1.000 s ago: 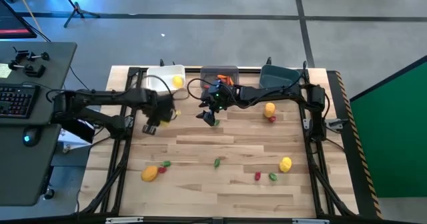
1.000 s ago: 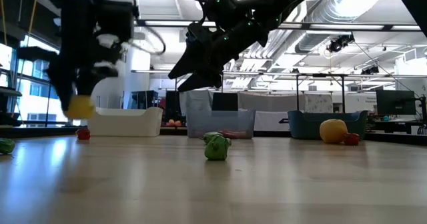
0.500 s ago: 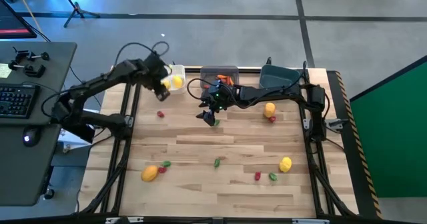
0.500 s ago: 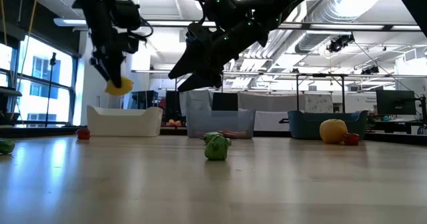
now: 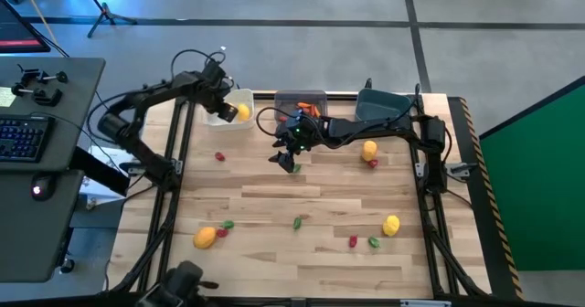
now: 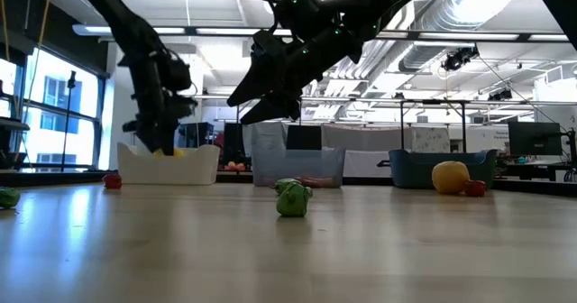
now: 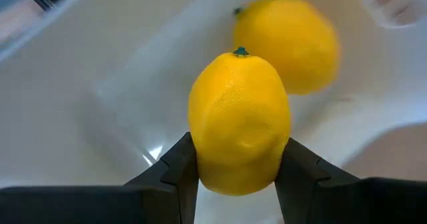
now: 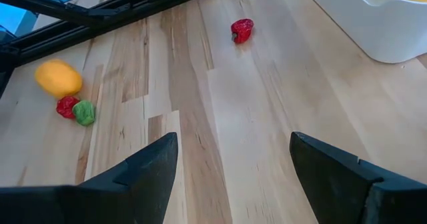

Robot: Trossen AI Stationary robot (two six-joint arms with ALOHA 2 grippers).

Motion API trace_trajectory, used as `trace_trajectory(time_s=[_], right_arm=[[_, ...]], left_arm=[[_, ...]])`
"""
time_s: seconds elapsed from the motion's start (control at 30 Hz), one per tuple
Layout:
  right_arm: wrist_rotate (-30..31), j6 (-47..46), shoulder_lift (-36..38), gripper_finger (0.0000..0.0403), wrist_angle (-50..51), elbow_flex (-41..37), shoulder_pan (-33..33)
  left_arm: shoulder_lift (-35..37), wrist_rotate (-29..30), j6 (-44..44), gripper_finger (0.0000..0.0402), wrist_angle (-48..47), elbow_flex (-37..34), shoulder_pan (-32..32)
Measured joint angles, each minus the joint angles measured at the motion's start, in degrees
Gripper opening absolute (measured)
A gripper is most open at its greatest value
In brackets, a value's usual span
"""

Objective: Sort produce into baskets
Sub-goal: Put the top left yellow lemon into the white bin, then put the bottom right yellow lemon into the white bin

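Currently: left hand (image 7: 237,164) clenched on a yellow lemon (image 7: 240,121), held down inside the white bin (image 5: 234,105) at the far left edge of the surface (image 5: 302,193), right above a second lemon (image 7: 287,44) already lying in that bin. Left hand in high view at (image 5: 222,111), over the bin's left end; in low view reaching into the white bin (image 6: 169,163). Right hand (image 5: 285,158) released, fingers (image 8: 143,174) spread wide, nothing between them, hovering above the surface just in front of the translucent grey bin (image 5: 300,101); a green piece (image 6: 292,197) on the wood beneath it in low view. Grey bin holding orange-red pieces; dark teal bin (image 5: 382,104) further right. Loose produce on the wood: red piece (image 5: 219,156) near the white bin, yellow fruit with red bit (image 5: 369,150) by the teal bin, orange fruit (image 5: 205,238) with red and green bits at front left, green piece (image 5: 298,222) mid-front, yellow fruit (image 5: 391,224) with red and green bits at front right.
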State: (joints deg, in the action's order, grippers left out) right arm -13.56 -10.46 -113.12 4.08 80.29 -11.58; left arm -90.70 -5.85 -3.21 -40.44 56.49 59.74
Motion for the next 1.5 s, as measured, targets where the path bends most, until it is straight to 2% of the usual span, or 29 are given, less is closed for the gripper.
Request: trace_trajectory(time_s=[0.17, 0.53, 0.83, 0.97, 1.1, 1.23, 1.33, 1.5], right_arm=[[0.1, 0.0, 0.0, 0.0279, 0.0, 0.0, 0.0], [0.1, -0.2, 0.0, 0.0279, 0.0, 0.0, 0.0], [-1.4, -3.0, 3.1, 0.0279, 2.8, 0.0, 0.0], [-0.1, -2.6, 7.7, 0.0279, 11.0, 0.0, 0.0], [1.6, -4.7, 12.9, 0.0279, 21.9, 0.0, 0.5], [1.7, -13.5, 16.3, 0.0279, 33.7, 0.0, 2.6], [4.0, -21.8, 18.0, 0.0279, 43.3, 0.0, 5.3], [5.9, -33.6, 18.1, 0.0279, 59.8, -0.1, 10.9]], left_arm=[[-3.8, 0.5, -1.6, 0.0143, 0.1, 0.0, 0.7], [-3.9, 1.4, -1.6, 0.0246, -0.2, 3.7, 0.6], [2.2, -7.1, 0.4, 0.0242, 0.0, 4.7, 0.6], [7.8, -10.2, 2.0, 0.0233, 1.4, 4.7, 0.0], [14.3, -10.6, 4.2, 0.0225, 2.5, 4.7, -2.5], [20.0, -10.6, 5.5, 0.0223, 4.5, 4.7, -6.5], [23.1, -10.6, 7.5, 0.0223, 6.8, 4.5, -9.9], [26.8, -10.6, 11.7, 0.0223, 16.3, 1.1, -15.5]])
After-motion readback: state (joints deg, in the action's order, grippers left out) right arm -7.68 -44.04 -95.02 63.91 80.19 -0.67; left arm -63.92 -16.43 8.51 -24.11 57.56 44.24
